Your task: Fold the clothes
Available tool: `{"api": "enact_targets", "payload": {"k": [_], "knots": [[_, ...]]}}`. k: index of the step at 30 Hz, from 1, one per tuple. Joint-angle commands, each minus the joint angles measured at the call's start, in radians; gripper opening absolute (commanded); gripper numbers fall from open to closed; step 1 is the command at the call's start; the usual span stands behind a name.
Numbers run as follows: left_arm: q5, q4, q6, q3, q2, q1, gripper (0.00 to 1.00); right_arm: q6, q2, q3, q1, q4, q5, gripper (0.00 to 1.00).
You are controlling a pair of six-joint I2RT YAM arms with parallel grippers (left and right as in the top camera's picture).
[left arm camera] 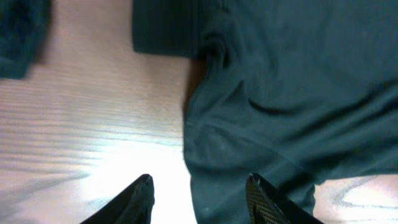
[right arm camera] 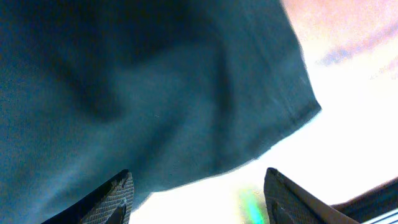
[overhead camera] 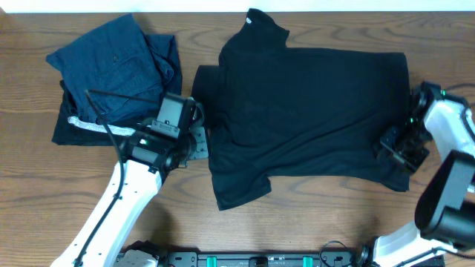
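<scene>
The black top lies spread flat on the worktop. The left hand sits at its left edge, fingers apart; the right hand, also apart, seemingly hovers over its right hem.

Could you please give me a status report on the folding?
Left gripper, right gripper: jaws open, at opposite edges. Black top spread out, unfolded. Navy garments piled beside it.

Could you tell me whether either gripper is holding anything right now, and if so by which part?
Nothing is held: the left gripper and right gripper are both open over edges of the black top.
</scene>
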Motion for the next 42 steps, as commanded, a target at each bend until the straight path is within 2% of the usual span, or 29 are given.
{"api": "enact_targets", "payload": {"k": [1, 8, 15, 20, 23, 26, 28, 35, 36, 42], "knots": [[0.085, 0.056, -0.054, -0.07, 0.022, -0.002, 0.5, 0.044, -0.089, -0.055, -0.037, 0.01, -0.003, 0.66], [0.119, 0.091, -0.128, -0.081, 0.112, -0.01, 0.5, 0.069, -0.189, -0.183, -0.059, 0.079, -0.022, 0.66], [0.126, 0.078, -0.121, -0.081, 0.211, -0.073, 0.57, 0.074, -0.199, -0.311, -0.092, 0.248, -0.058, 0.63], [0.125, 0.042, -0.093, -0.081, 0.215, -0.128, 0.62, 0.068, -0.198, -0.337, -0.122, 0.298, -0.033, 0.63], [0.124, 0.002, -0.094, -0.081, 0.215, -0.155, 0.63, 0.068, -0.198, -0.349, -0.123, 0.323, -0.034, 0.57], [0.117, -0.045, -0.125, -0.081, 0.215, -0.17, 0.63, 0.068, -0.198, -0.367, -0.122, 0.366, -0.034, 0.45], [0.117, -0.066, -0.148, -0.081, 0.215, -0.17, 0.63, 0.068, -0.198, -0.378, -0.122, 0.383, -0.034, 0.45], [0.118, -0.1, -0.213, -0.081, 0.215, -0.17, 0.64, 0.067, -0.198, -0.404, -0.122, 0.423, -0.033, 0.51], [0.119, -0.098, -0.213, -0.081, 0.215, -0.17, 0.68, 0.067, -0.198, -0.404, -0.122, 0.426, -0.033, 0.53], [0.134, -0.094, -0.217, -0.086, 0.227, -0.171, 0.71, 0.069, -0.198, -0.406, -0.122, 0.428, -0.033, 0.64]]}}
